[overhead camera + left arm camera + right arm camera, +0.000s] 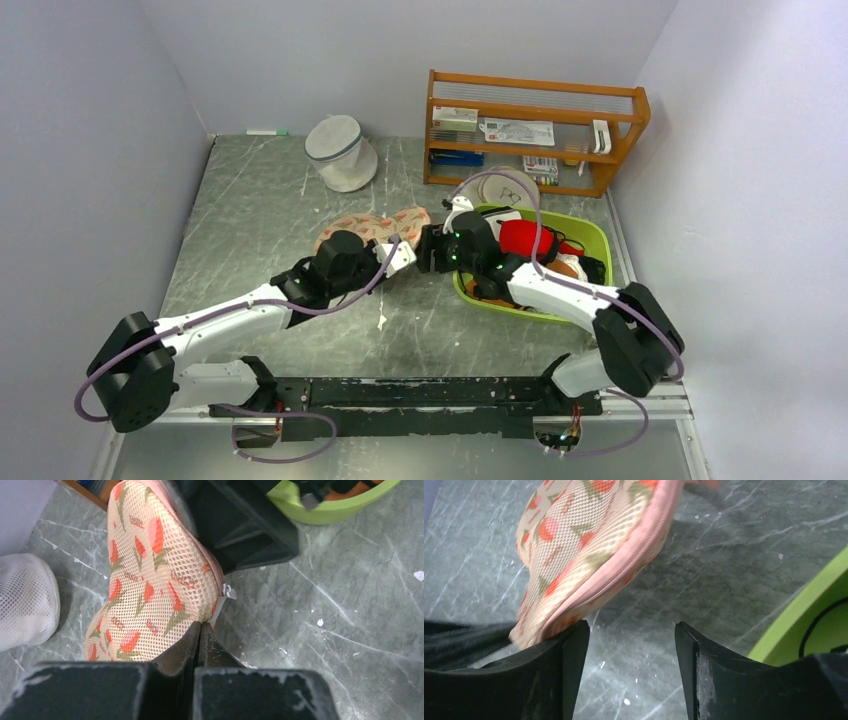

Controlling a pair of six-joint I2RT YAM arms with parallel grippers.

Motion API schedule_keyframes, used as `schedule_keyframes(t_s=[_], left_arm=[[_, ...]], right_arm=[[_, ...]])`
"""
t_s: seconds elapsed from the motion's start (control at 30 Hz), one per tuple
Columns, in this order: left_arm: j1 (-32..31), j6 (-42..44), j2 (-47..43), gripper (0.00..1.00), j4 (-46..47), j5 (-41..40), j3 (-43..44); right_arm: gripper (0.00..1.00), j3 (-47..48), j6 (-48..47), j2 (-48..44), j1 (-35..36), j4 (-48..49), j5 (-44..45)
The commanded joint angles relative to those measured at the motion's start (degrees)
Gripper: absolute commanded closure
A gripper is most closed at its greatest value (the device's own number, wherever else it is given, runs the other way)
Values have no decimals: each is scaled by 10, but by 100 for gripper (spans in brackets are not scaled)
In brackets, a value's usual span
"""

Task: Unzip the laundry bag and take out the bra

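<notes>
The laundry bag (368, 228), peach mesh with a red tulip print, lies mid-table, its right end raised. My left gripper (404, 256) is shut, its tips (201, 626) pinching the bag (150, 580) at its edge just below a small white tag (228, 591). My right gripper (430, 250) faces it from the right and stands open (631, 630). Only bare table shows between its fingers, and the bag's pink zip seam (624, 565) hangs over the left finger (569, 650). The bra is hidden.
A green tub (592, 236) with a red garment (527, 238) and other clothes sits right behind the right arm. A white cylindrical mesh bag (341, 152) stands at the back. A wooden shelf (535, 130) is at the back right. Walls close both sides.
</notes>
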Motion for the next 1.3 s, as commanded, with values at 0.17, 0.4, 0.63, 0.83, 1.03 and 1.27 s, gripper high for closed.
schedule_keyframes(t_s=[0.17,0.4,0.63,0.83,1.03,1.27], left_arm=[[23,-43,21,93,14,53,52],[24,-46,27,93,13,55,53],[24,-48,31,93,14,58,53],[24,-51,35,93,14,62,54],[24,-51,36,93,16,61,55],[24,-52,40,93,17,61,57]], right_arm=[[34,-103,-36,-131,-1,39,-101],[43,-145,19,-137,18,154,-137],[48,-132,78,-99,93,184,30],[51,-117,71,-74,126,180,156],[60,-115,70,-66,128,200,171],[66,-120,81,-53,131,219,169]])
